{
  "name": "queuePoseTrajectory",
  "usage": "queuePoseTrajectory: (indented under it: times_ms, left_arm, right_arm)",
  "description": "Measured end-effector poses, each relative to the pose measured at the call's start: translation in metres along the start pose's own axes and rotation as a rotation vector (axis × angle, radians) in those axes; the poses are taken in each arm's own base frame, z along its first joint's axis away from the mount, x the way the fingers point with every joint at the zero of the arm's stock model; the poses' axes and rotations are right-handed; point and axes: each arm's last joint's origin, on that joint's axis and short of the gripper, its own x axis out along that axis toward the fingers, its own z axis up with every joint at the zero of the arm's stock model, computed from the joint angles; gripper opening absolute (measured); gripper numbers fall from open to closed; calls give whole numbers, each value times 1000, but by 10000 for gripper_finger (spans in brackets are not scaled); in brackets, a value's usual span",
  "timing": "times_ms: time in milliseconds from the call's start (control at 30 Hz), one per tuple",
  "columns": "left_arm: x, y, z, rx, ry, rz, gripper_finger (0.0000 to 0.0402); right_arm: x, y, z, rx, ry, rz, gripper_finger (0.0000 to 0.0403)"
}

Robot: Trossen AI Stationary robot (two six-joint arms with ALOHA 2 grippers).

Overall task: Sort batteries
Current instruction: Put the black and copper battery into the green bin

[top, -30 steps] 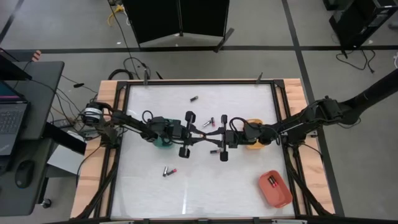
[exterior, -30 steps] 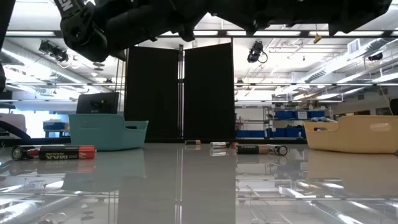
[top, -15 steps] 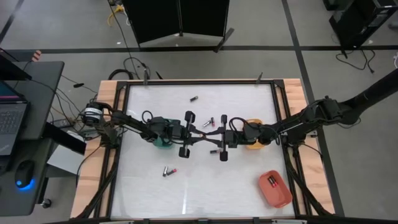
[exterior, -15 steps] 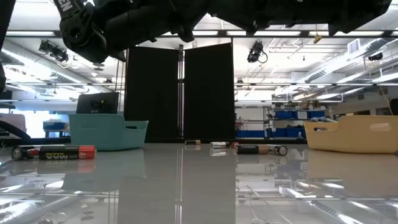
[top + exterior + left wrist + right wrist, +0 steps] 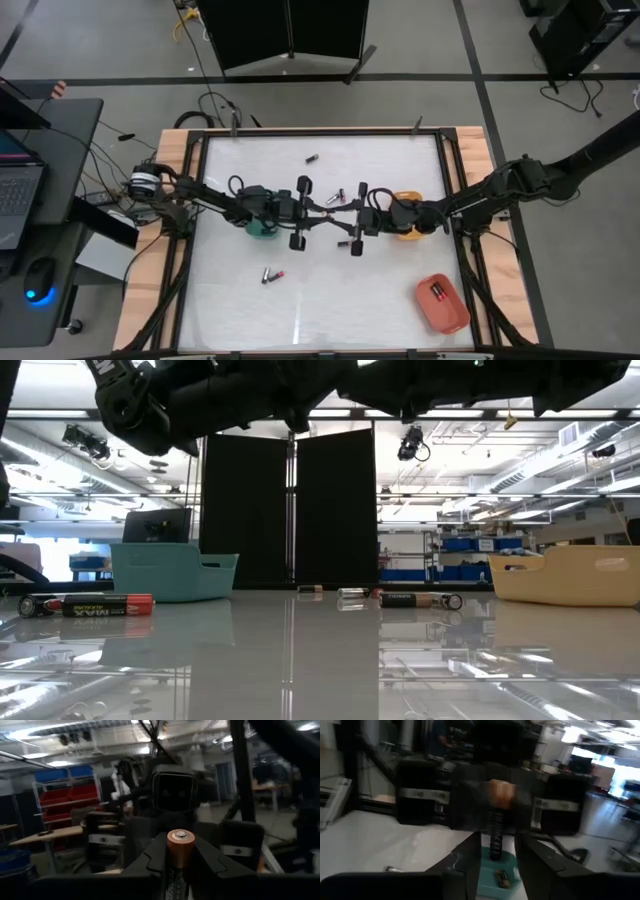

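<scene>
My left gripper (image 5: 318,212) is shut on a dark battery with a copper end (image 5: 179,842), held above the table's middle. My right gripper (image 5: 338,220) faces it from the right. It is open, with its fingers (image 5: 470,857) on either side of the same battery (image 5: 495,832) and a gap showing on both sides. Several loose batteries lie on the table, among them one at the far middle (image 5: 312,158), some behind the grippers (image 5: 336,196) and one pair at the near left (image 5: 272,274). My left gripper pinches the battery's dark body (image 5: 172,875) between its two fingers. The battery stands upright across the fingers, and its copper end (image 5: 180,837) points up. The fingers come level from the table's left. The battery is lifted clear of the table.
A green tray (image 5: 262,228) sits under my left arm with a battery in it (image 5: 500,876). An orange-yellow tray (image 5: 408,230) sits under my right arm. A red tray (image 5: 445,310) at the near right holds a battery (image 5: 436,291). A frame (image 5: 300,133) borders the table.
My right gripper has opened a little around the battery that the left gripper holds.
</scene>
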Motion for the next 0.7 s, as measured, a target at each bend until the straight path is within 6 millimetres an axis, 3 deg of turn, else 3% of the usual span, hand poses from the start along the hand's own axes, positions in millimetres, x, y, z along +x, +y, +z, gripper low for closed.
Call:
queuePoseTrajectory:
  times_ms: [333,567,700]
  left_arm:
    - [-4,1,9,24,111,10,56]
    - [-9,1,26,39,153,-6,56]
    - [-19,3,36,26,274,-13,56]
  right_arm:
    - [0,0,-6,-30,65,-28,150]
    - [0,-2,-11,-55,125,-82,150]
    - [-2,-2,-20,-96,214,-118,142]
